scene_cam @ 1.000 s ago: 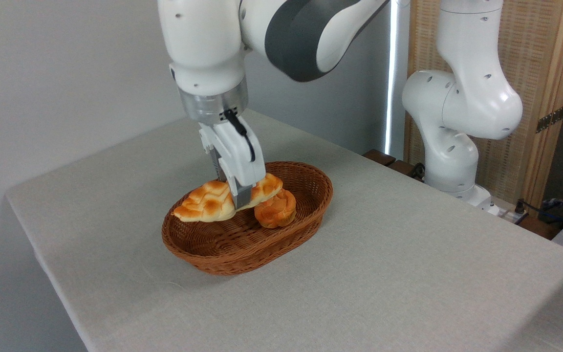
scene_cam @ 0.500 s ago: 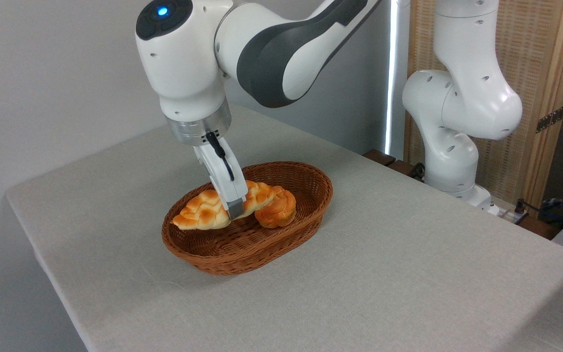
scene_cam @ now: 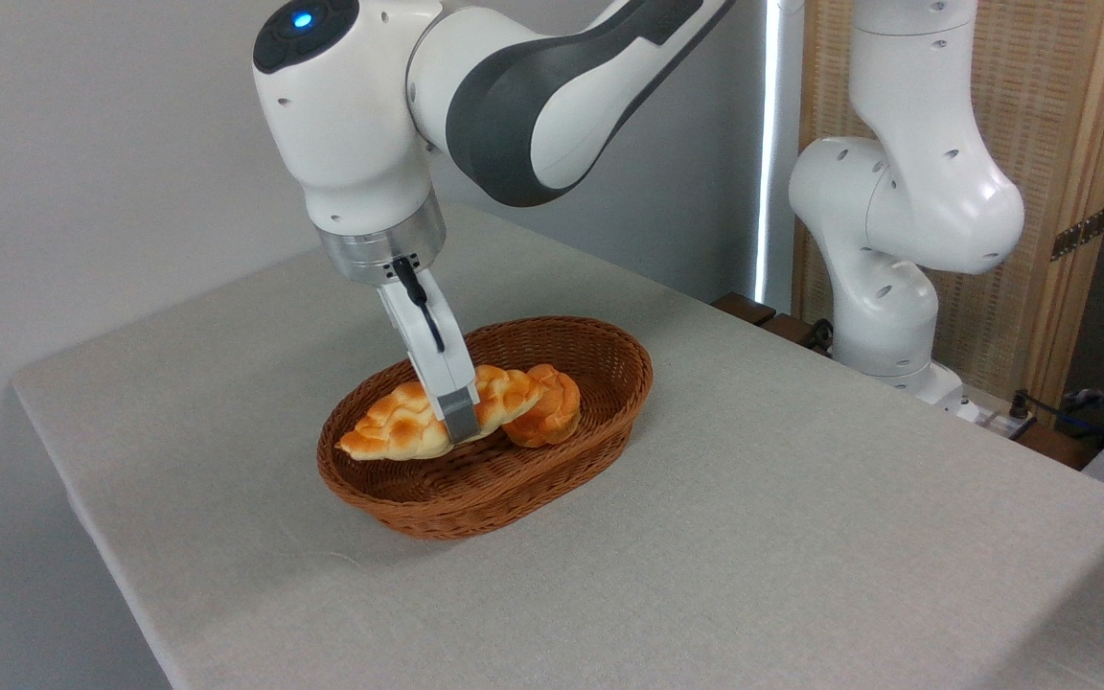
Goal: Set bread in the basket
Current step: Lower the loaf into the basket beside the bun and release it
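Bread's (scene_cam: 399, 431) middle behind end effector (scene_cam: 459, 425)

Pincer (scene_cam: 457, 422) has descended and shifted toward the bench's left edge. The bread (scene_cam: 437, 414), previously held above the basket (scene_cam: 600, 436), now sits lower inside it, its right end against the round bun (scene_cam: 544, 419).

Lab-like test setup suggested: robot arm (scene_cam: 514, 86) mounted beside cloth-covered table (scene_cam: 705, 537), bare grey wall, cables (scene_cam: 1079, 412) lying at edge.
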`<state>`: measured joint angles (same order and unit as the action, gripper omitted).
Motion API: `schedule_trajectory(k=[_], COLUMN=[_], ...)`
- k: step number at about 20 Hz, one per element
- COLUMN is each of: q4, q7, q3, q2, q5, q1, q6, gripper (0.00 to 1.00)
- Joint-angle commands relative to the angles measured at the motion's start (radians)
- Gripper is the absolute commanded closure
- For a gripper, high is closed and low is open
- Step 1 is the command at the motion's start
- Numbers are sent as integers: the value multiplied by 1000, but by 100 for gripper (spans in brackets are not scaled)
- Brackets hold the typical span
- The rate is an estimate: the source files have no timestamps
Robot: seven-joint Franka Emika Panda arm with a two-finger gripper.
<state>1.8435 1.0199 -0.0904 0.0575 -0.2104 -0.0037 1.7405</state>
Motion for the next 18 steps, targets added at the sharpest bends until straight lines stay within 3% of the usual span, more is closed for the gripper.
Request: schedule_trajectory(k=[1, 18], q4=[-1, -13], q7=[16, 5], q3=[-9, -9], q2=[-4, -7], q5=[11, 3], q1=[1, 2], q6=[22, 28], gripper=[0, 0])
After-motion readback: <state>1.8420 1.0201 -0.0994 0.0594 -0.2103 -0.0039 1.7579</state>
